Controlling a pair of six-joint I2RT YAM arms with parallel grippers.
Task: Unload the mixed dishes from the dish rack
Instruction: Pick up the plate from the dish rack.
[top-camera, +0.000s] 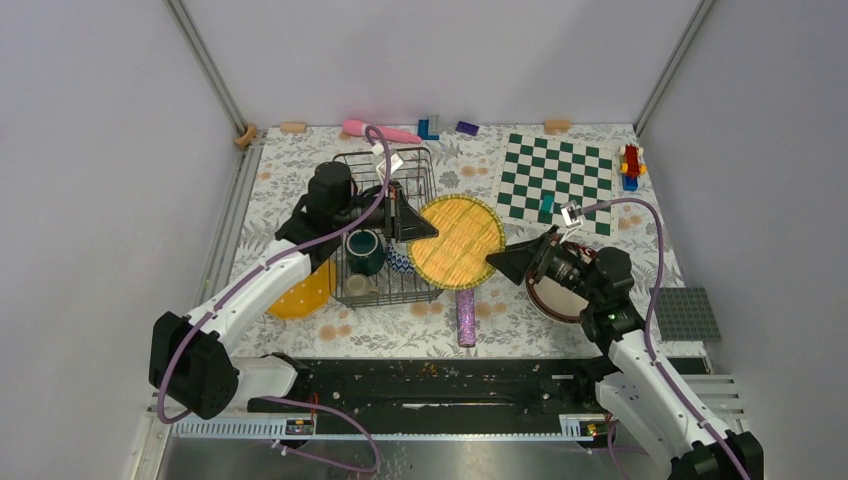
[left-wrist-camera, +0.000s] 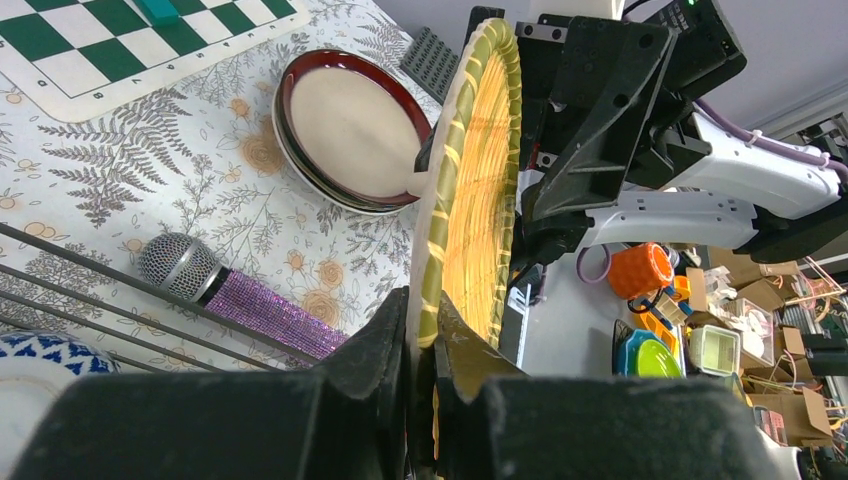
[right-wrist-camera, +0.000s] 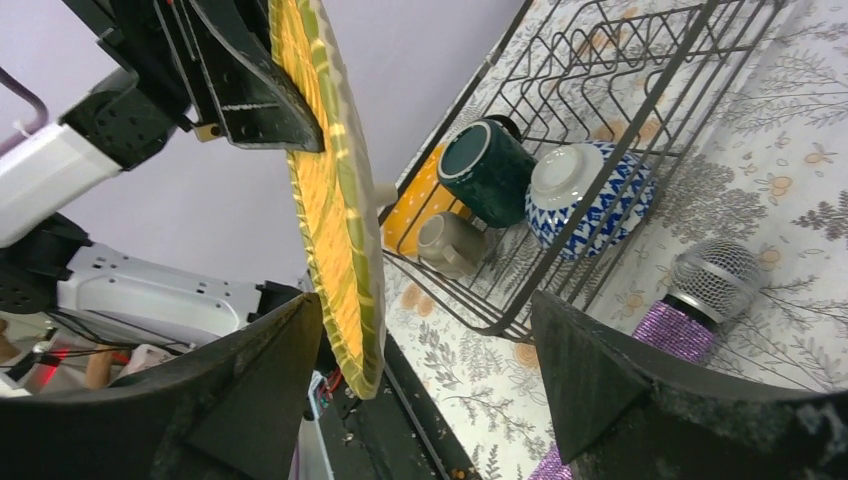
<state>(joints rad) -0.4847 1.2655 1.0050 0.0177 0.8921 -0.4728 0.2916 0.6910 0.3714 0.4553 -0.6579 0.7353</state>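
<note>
Left wrist cam: left gripper (left-wrist-camera: 422, 330) pinched on the yellow plate (left-wrist-camera: 475, 200) rim, just beside the dish rack (top-camera: 410, 160). Right wrist cam: right gripper (right-wrist-camera: 428, 305) spread wide, the plate's opposite rim between its fingers.

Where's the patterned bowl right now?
Top view, left of centre: the bowl lies inside the rack at its right wall, between the teal mug and the yellow plate.
</note>
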